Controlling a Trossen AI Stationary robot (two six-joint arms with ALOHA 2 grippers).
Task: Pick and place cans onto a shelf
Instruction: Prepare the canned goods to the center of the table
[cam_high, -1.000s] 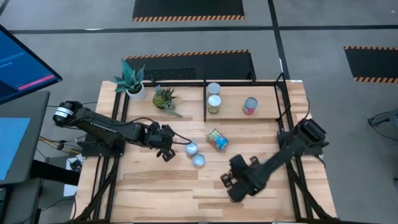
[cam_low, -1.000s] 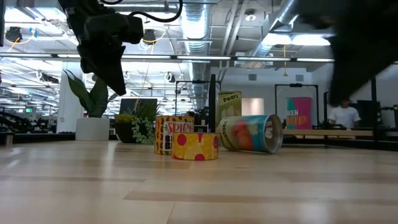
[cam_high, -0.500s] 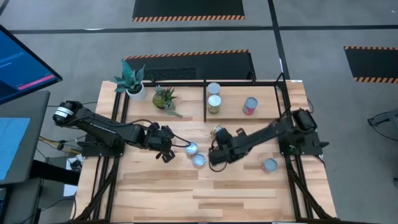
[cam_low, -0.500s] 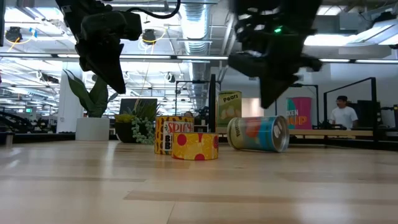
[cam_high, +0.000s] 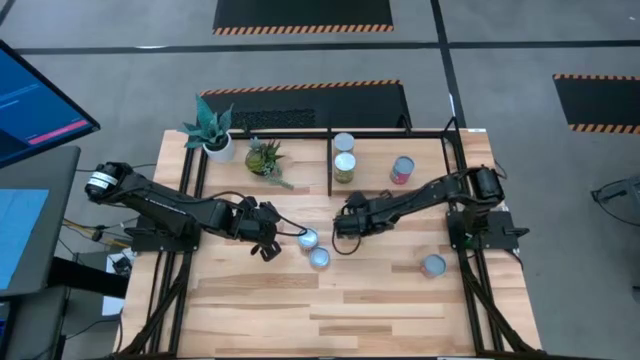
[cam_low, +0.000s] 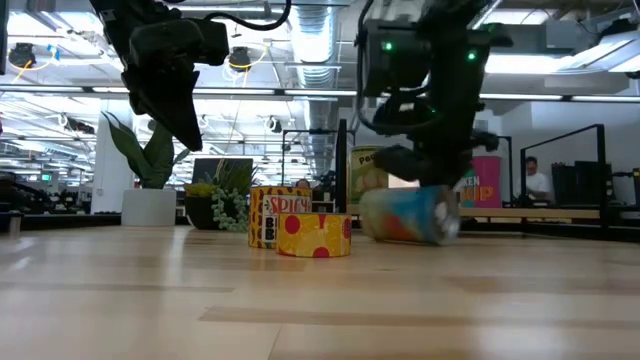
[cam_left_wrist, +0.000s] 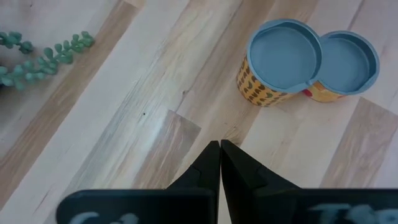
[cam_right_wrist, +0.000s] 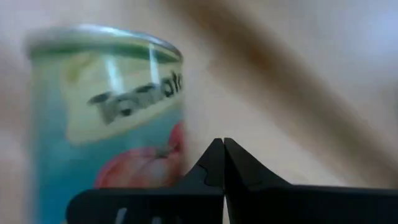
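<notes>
Right tool (cam_high: 340, 226) sits at frame centre in the high view, at the end of an arm stretched leftward from the right side of the surface (cam_high: 260, 310). Its fingers (cam_right_wrist: 214, 158) meet at the tips in the right wrist view, so the jaws are together and hold nothing. That same view shows a light blue can (cam_right_wrist: 106, 124), lying on its side, just beside the fingertips. In the high view this can is hidden under the tool. The low view shows it (cam_low: 410, 215) at centre right, resting on the surface directly beneath the tool.

Left tool (cam_high: 268, 240) is left of centre in the high view. The left wrist view shows its fingers (cam_left_wrist: 211, 165) pressed together, empty, pointing toward two upright cans that touch each other: a yellow-labelled can (cam_left_wrist: 280, 62) and a lower can (cam_left_wrist: 342, 65) with red on its label. The high view shows only their pale tops just right of the left tool.

Shelf (cam_high: 390, 132) occupies the upper centre of the high view. It holds two cans close together (cam_high: 344, 155) at its left end and a pink-red can (cam_high: 402, 170) toward its right. One further can (cam_high: 433, 265) stands apart at lower right.
</notes>
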